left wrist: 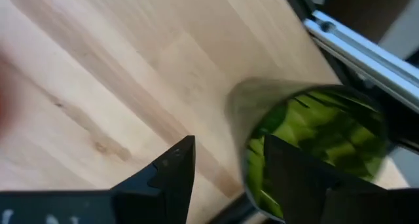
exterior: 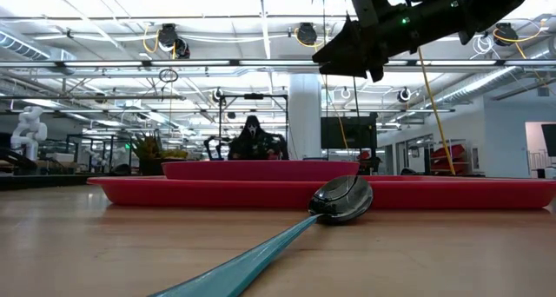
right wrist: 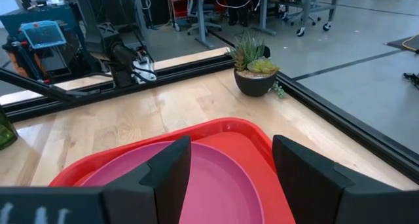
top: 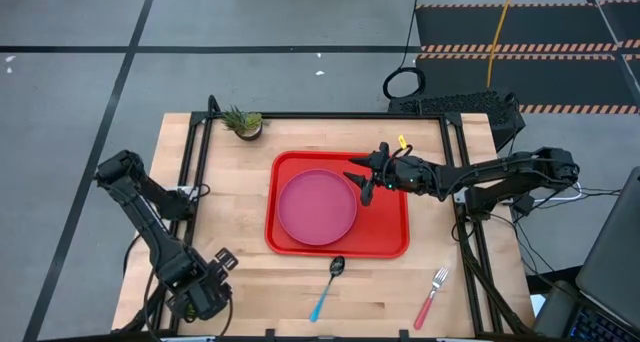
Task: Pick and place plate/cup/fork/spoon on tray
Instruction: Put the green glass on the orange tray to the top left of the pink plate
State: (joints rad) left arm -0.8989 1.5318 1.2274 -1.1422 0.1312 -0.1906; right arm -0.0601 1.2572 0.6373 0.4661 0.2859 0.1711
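The pink plate [top: 316, 207] lies on the left part of the red tray [top: 390, 237]. My right gripper [top: 363, 189] hangs open and empty above the tray, by the plate's right edge; its wrist view [right wrist: 229, 149] looks over plate and tray. My left gripper [top: 195, 300] is at the table's near left corner, open, at the green mottled cup [left wrist: 314, 139]. One finger stands outside the cup's wall, the other over its mouth. The blue-handled spoon [top: 329, 284] lies on the table before the tray's near rim. The red-handled fork [top: 432, 294] lies at the near right. My left gripper has the cup's near wall [left wrist: 243, 152] between its two fingers, one finger [left wrist: 298, 181] over the cup's open mouth, the other [left wrist: 173, 168] outside. Whether either finger touches the cup, I cannot tell. The cup stands on the table by its edge rail.
A small potted plant [top: 242, 123] stands at the table's far left, beside the black frame rail [top: 330, 115]. The spoon's bowl [exterior: 341, 199] lies close to the tray's near rim [exterior: 217, 193]. Bare wood shows left of the tray [top: 230, 202].
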